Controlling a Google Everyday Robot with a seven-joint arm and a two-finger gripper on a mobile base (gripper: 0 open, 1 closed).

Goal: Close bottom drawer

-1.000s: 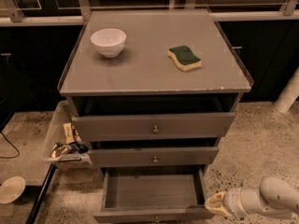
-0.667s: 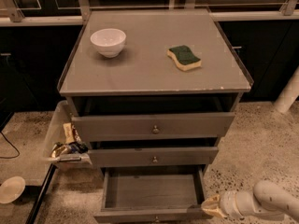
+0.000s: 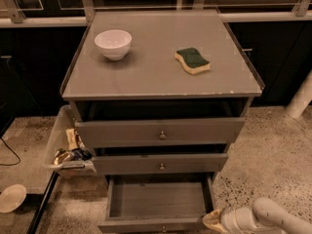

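The grey cabinet [image 3: 161, 77] has three drawers. The bottom drawer [image 3: 157, 201] is pulled far out, its empty inside showing and its front panel [image 3: 151, 225] at the lower edge of the view. My gripper [image 3: 212, 220] on its white arm [image 3: 265, 217] sits at the drawer's front right corner, touching or nearly touching the panel. The middle drawer [image 3: 161, 164] and top drawer [image 3: 161, 132] stick out a little.
A white bowl [image 3: 113, 44] and a green-yellow sponge [image 3: 192, 61] lie on the cabinet top. A clear bin with packets [image 3: 68, 150] stands at the cabinet's left. A white plate [image 3: 10, 198] lies on the floor at left. A white pipe [image 3: 300, 99] stands at right.
My gripper and arm have moved down and a little left toward the bottom drawer's front right corner. The drawer has not visibly moved.
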